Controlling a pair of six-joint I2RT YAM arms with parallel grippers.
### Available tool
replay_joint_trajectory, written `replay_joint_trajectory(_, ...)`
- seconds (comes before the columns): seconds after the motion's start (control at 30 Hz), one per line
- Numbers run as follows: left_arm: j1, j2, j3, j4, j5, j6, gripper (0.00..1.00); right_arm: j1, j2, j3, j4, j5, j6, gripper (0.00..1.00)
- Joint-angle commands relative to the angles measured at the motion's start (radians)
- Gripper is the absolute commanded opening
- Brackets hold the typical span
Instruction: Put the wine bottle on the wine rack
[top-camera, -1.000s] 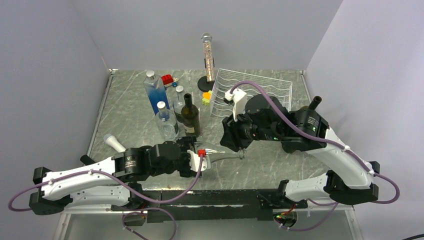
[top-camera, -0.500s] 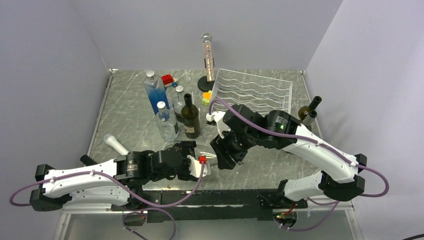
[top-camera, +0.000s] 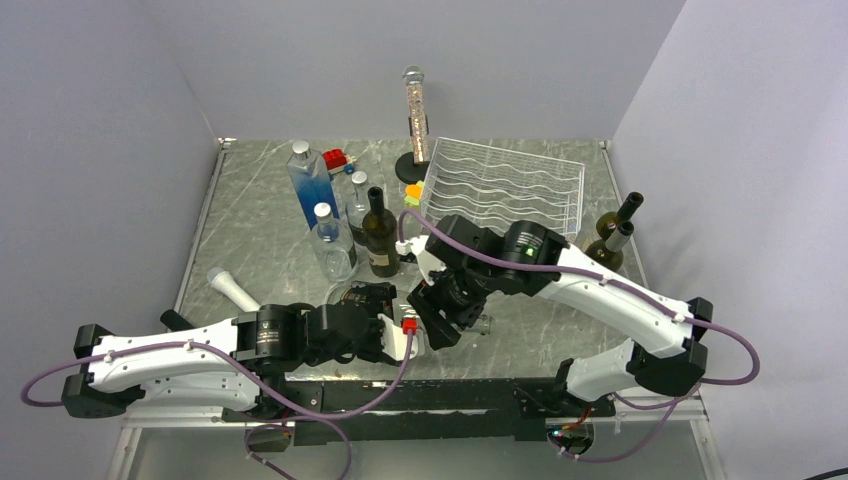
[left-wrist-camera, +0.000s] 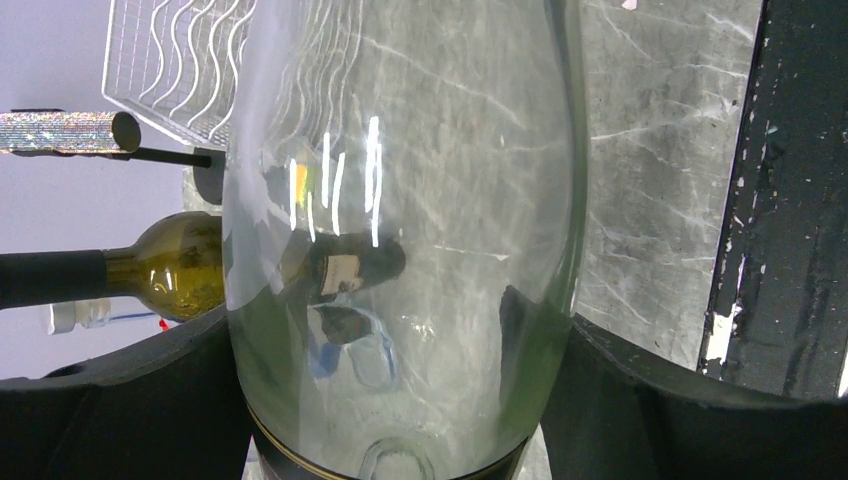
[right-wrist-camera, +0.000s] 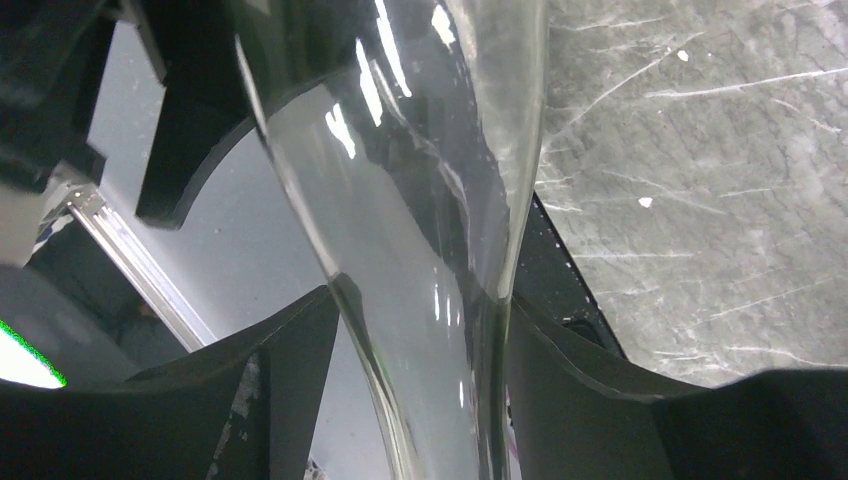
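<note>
The left gripper clamps the clear wine bottle (left-wrist-camera: 400, 230) low in the top view's centre, largely hidden there by the arms. The left gripper (left-wrist-camera: 400, 420) holds its body, the right gripper (right-wrist-camera: 430, 390) is open around its narrowing part. The wine rack (top-camera: 505, 185) sits upper right. Bare table (top-camera: 540, 322) lies right of the grippers, and a dark bottle (top-camera: 380, 235) stands close above them.

Wine bottle and wine rack, placed by the table (top-camera: 260, 240).

Wine bottle (left-wrist-camera: 400, 200): colourless clear glass, smooth curved wall. It is over the table's near middle, its wide body clamped by the left gripper (left-wrist-camera: 400, 400) and a narrower part between the right gripper's open fingers. It is mostly hidden from above, but is held clear of the table. Wine rack (top-camera: 500, 185): white wire, rectangular frame, rows of wavy cradle wires, sitting on the table's far right part.
</note>
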Motion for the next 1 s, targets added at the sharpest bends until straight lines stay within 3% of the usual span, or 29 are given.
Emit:
replay_joint_trajectory(0.0, -0.009, -0.047, 0.060, 0.216, -0.100, 0.003, 0.01, 0.009, 0.019, 0.003, 0.036, 0.037, -0.002, 0.65)
replay_joint_trajectory(0.27, -0.009, -0.122, 0.071, 0.245, -0.096, -0.057, 0.01, 0.012, -0.067, -0.127, 0.090, -0.011, 0.012, 0.52)
replay_joint_trajectory(0.43, -0.009, -0.121, 0.077, 0.268, -0.106, -0.075, 0.01, 0.013, -0.092, -0.146, 0.089, -0.013, 0.004, 0.30)
replay_joint_trajectory(0.53, -0.008, -0.109, 0.083, 0.269, -0.123, -0.073, 0.01, 0.013, -0.085, -0.137, 0.083, -0.009, -0.016, 0.00)
replay_joint_trajectory(0.67, -0.008, -0.090, 0.092, 0.269, -0.175, -0.077, 0.02, 0.013, -0.091, -0.125, 0.084, 0.046, -0.021, 0.00)
replay_joint_trajectory(0.73, -0.008, -0.084, 0.088, 0.287, -0.231, -0.091, 0.15, 0.013, -0.102, -0.109, 0.094, 0.084, -0.010, 0.00)
replay_joint_trajectory(0.83, -0.008, -0.089, 0.078, 0.295, -0.247, -0.098, 0.45, 0.013, -0.115, -0.072, 0.091, 0.125, 0.008, 0.00)
replay_joint_trajectory(0.97, -0.007, -0.100, 0.057, 0.311, -0.232, -0.104, 0.77, 0.013, -0.146, -0.048, 0.109, 0.143, 0.032, 0.00)
